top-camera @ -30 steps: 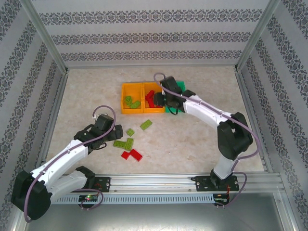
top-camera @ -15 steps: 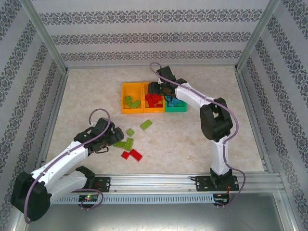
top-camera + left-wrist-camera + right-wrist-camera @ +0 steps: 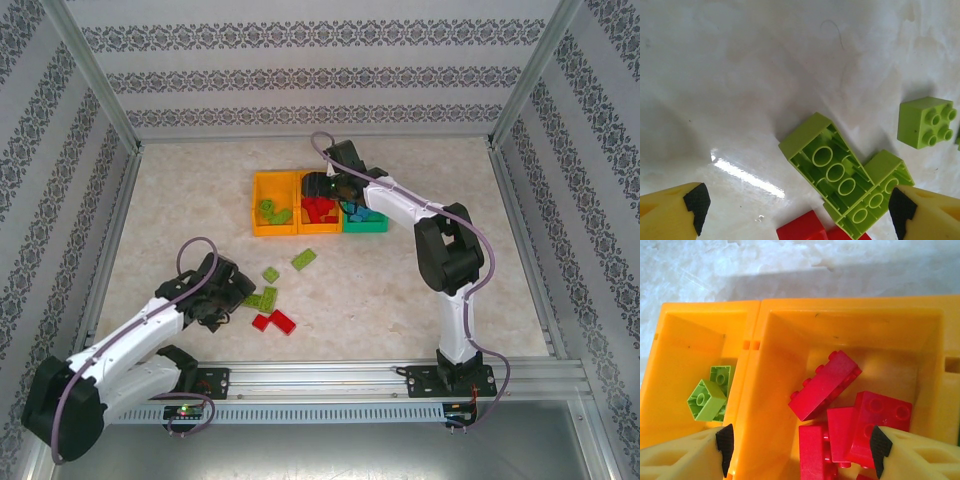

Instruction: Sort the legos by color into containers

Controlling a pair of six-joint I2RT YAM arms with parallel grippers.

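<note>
The left gripper point(image 3: 797, 207) is hanging wide open over an upturned lime brick point(image 3: 827, 167) on the table point(image 3: 740, 75). The right gripper point(image 3: 802, 447) is gaping empty above the orange bin point(image 3: 850, 325) holding red bricks point(image 3: 825, 385); the overhead view is also showing the green bin point(image 3: 372, 227) beside it.

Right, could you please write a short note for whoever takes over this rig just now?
Left pincer: open, empty, low over the loose lime green plastic bricks on the table.
Right pincer: open, empty, above the middle orange plastic bin.
Done: red plastic bricks in that bin, sorted lime green bricks in the left orange plastic bin, blue plastic bricks in the green plastic bin.
Left: the loose lime green bricks and two loose red bricks.
</note>
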